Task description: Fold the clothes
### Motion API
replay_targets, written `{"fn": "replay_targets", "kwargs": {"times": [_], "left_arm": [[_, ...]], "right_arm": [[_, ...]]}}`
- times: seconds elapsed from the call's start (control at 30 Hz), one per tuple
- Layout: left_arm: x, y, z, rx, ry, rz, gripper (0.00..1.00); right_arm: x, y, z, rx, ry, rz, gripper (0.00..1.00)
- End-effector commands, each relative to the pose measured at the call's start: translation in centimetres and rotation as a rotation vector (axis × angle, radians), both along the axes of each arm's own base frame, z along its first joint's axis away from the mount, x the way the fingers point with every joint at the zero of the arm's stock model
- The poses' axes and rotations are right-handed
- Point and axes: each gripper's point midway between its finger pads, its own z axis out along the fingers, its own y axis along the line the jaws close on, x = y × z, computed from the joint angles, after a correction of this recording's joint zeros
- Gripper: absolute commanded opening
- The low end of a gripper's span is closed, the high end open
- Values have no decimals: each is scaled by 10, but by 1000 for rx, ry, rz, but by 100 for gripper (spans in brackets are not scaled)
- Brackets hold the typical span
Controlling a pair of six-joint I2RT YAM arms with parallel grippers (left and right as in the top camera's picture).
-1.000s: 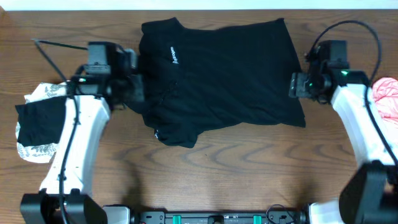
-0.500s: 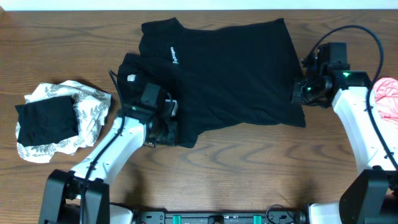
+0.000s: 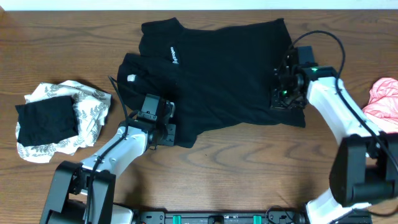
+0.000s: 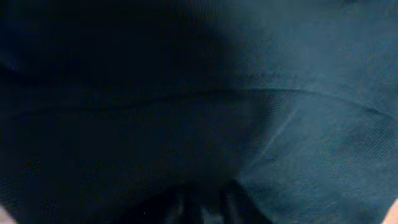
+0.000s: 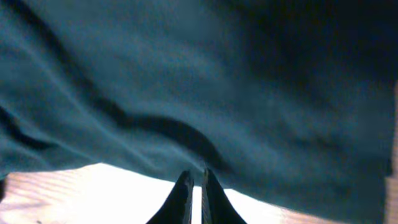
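Black shirt [image 3: 230, 68] fills wrist views; overhead alone shows leaf-print piece [image 3: 90, 102].

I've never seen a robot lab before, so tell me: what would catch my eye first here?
A big black shirt lies spread across the middle of the wooden table, the left gripper at its near left corner and the right gripper pinched shut on its right edge. A white leaf-print cloth sits far left, a pink cloth far right.
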Motion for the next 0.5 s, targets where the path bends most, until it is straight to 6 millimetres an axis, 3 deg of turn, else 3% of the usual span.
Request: {"fn": "replay_targets", "kwargs": {"times": [0.0,0.17,0.3,0.47], "left_arm": [[-35,11,-24,41,158,59,8],[-43,13,-25,40,213,156,6],[-64,19,-26,61,305,206,6],[-85,21,-24,74,395,207,6]], "right_arm": [[-6,5,-17,3,54,3,4],[1,-2,-30,-39,48,-5,4],[13,-15,-45,-116,20,-19,3],[24,-42,-72,-248,19,-85,2]]}}
